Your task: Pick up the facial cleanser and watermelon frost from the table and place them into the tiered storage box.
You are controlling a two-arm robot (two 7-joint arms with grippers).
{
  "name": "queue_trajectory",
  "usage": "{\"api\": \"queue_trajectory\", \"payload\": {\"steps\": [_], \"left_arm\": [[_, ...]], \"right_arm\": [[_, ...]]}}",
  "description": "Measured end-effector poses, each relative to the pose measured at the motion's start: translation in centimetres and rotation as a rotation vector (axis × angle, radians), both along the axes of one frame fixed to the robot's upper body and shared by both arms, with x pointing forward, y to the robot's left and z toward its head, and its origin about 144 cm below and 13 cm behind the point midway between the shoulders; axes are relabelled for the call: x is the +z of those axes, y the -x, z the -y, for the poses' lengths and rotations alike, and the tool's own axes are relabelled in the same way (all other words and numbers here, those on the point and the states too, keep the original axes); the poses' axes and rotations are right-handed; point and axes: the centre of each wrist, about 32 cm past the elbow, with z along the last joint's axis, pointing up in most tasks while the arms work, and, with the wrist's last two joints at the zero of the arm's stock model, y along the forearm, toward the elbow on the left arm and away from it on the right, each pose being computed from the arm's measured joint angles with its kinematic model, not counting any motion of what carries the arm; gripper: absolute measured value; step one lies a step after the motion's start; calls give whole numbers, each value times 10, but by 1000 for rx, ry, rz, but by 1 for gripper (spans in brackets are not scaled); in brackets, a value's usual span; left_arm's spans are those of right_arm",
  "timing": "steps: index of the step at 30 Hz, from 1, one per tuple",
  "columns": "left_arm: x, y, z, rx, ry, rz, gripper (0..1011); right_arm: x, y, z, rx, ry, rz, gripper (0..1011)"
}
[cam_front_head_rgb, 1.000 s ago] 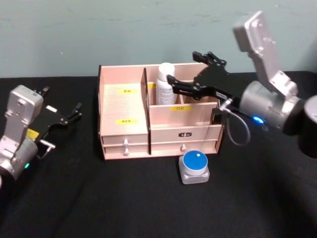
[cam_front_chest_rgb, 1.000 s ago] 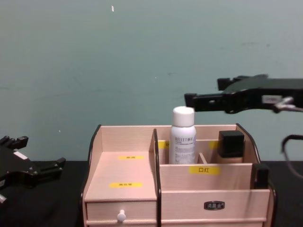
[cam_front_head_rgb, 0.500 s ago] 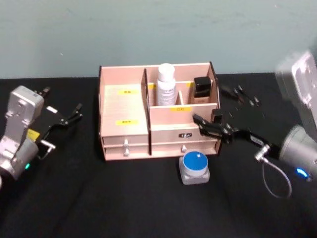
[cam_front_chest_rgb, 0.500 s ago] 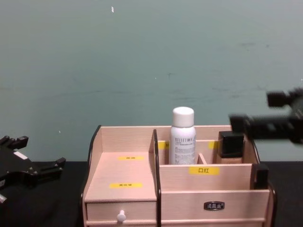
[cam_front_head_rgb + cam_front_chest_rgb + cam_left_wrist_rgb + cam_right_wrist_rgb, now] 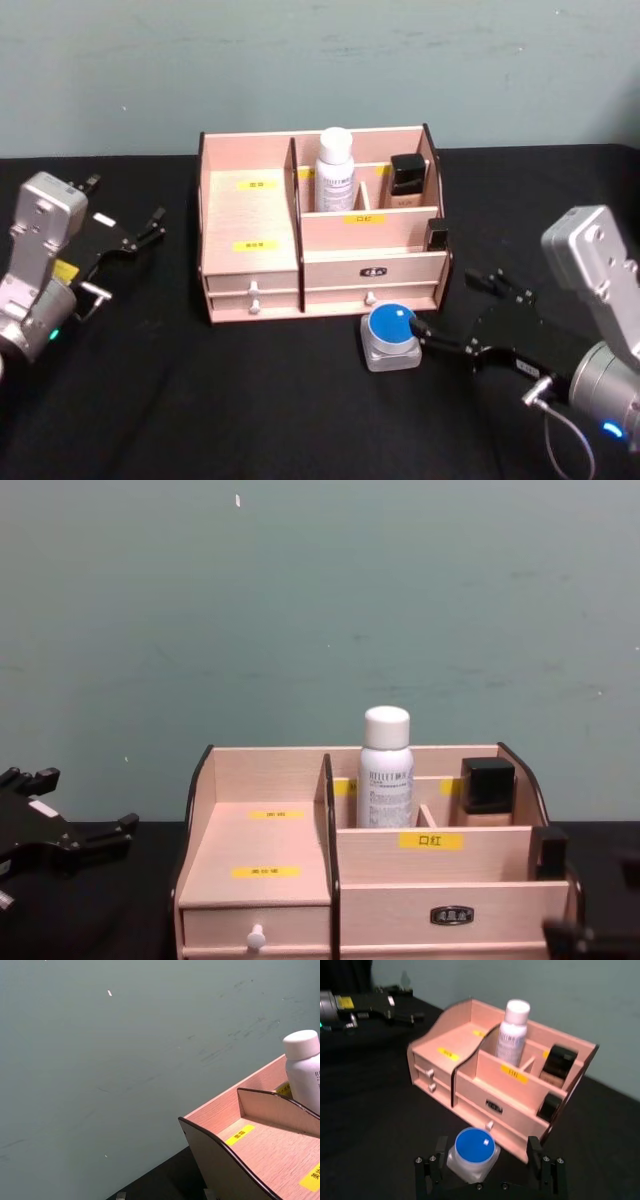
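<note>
Gaping beside the jar [image 5: 392, 335], right tool [image 5: 445, 302] sits cropped.

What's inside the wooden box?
In the box, a white bottle and a black-capped bottle stand in back compartments; a small black thing sits front right. The drawers are shut, hiding their insides.

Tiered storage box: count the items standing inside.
3: a white bottle in the rear middle compartment, a black-capped bottle rear right, a small black item front right. More may be hidden.
</note>
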Motion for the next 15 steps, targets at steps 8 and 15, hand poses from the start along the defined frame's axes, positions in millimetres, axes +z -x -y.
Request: {"api": "queue_trajectory", "payload": {"steps": [8,15], "left_arm": [[0,0,0,0,0,0,1001],[0,0,0,0,0,0,1001]], "right_arm": [[-16,-6,-3,-14,5,-66,1003],[-24,-17,-8,-12,2,-112,1002]]}}
